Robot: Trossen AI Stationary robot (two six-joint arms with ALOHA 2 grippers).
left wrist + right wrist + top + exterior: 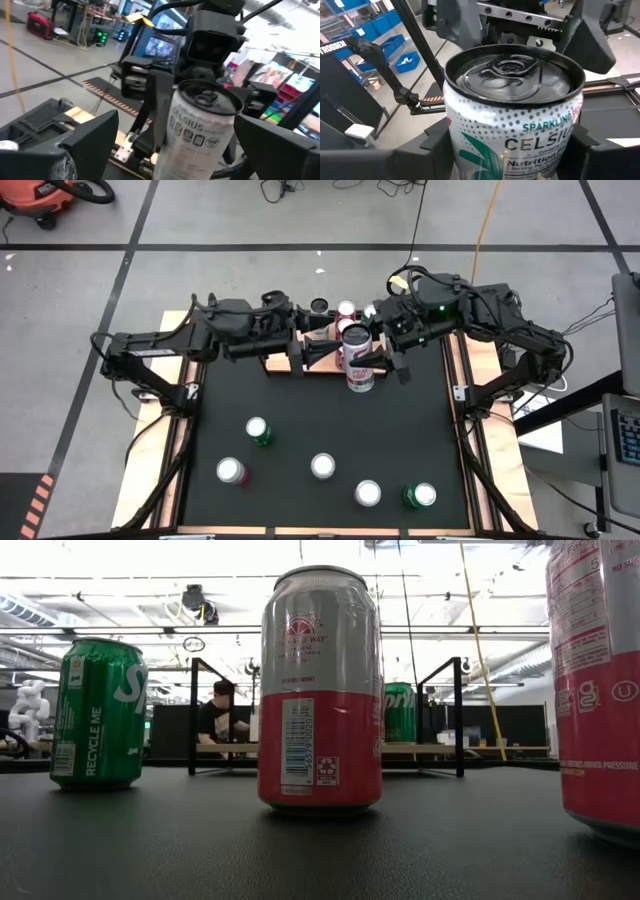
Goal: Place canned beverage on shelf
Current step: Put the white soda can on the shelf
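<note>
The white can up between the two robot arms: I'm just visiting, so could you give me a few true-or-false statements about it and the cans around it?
1. The right gripper holds the white can. True.
2. The left gripper is clamped on that can. False: its fingers stand open on either side of it.
3. The shelf has no cans on it. False: at least two cans stand there.
4. Five cans stand on the black mat. True.
5. All the cans on the mat are green. False: only two are green.
</note>
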